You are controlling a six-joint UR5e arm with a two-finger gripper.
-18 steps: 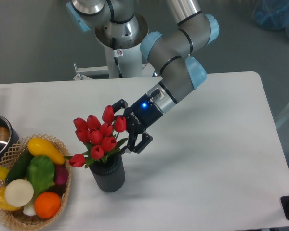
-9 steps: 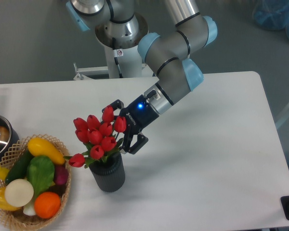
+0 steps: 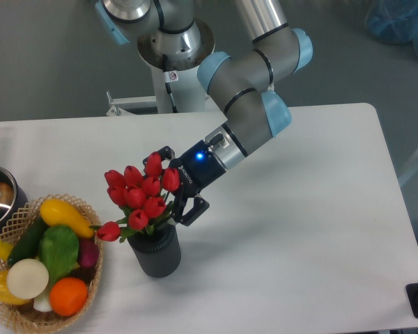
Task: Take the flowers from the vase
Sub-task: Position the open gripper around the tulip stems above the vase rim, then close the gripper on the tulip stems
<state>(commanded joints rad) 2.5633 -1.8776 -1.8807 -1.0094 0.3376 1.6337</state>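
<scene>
Tool (image 3: 173, 182) pressed into right side of flowers (image 3: 138, 197), fingers spread, one above and one below the bunch; grip not confirmable. About ten red tulips, green leaves, standing in one dark ribbed vase (image 3: 155, 252) on white counter (image 3: 299, 243). One wicker basket (image 3: 24, 314) left.

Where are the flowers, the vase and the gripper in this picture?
flowers (image 3: 141, 191), fixed camera view, on the red tulip heads
vase (image 3: 156, 252), fixed camera view, on its ribbed dark side
gripper (image 3: 170, 189), fixed camera view, midway between its fingertips, beside the blooms
</scene>
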